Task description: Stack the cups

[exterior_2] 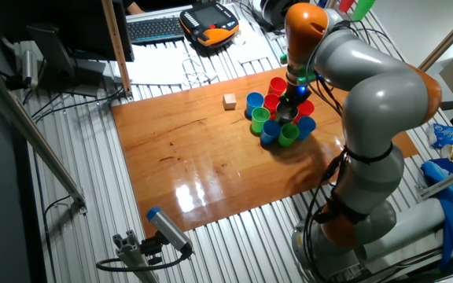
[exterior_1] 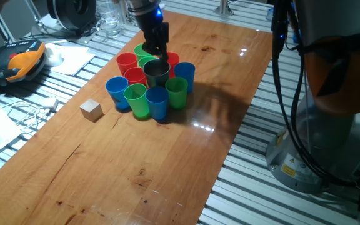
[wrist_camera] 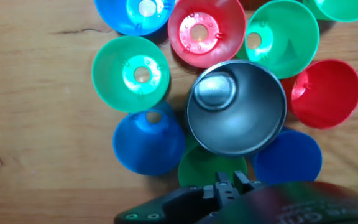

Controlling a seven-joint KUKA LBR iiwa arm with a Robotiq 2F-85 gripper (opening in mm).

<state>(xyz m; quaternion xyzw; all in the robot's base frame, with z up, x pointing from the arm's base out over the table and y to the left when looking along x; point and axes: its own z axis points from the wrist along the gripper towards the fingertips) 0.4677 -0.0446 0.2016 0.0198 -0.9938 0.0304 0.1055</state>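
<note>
Pincer point(wrist_camera: 232, 186) hangs over steel cup point(wrist_camera: 236, 107), plastic cups point(wrist_camera: 131, 73) crowding its rim.

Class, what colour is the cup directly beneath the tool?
Shiny silver-grey: it is the steel cup, shown best in the hand view.

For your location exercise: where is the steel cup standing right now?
The steel cup stands upright in the middle of the cluster of coloured cups on the wooden table, directly below the gripper.
</note>
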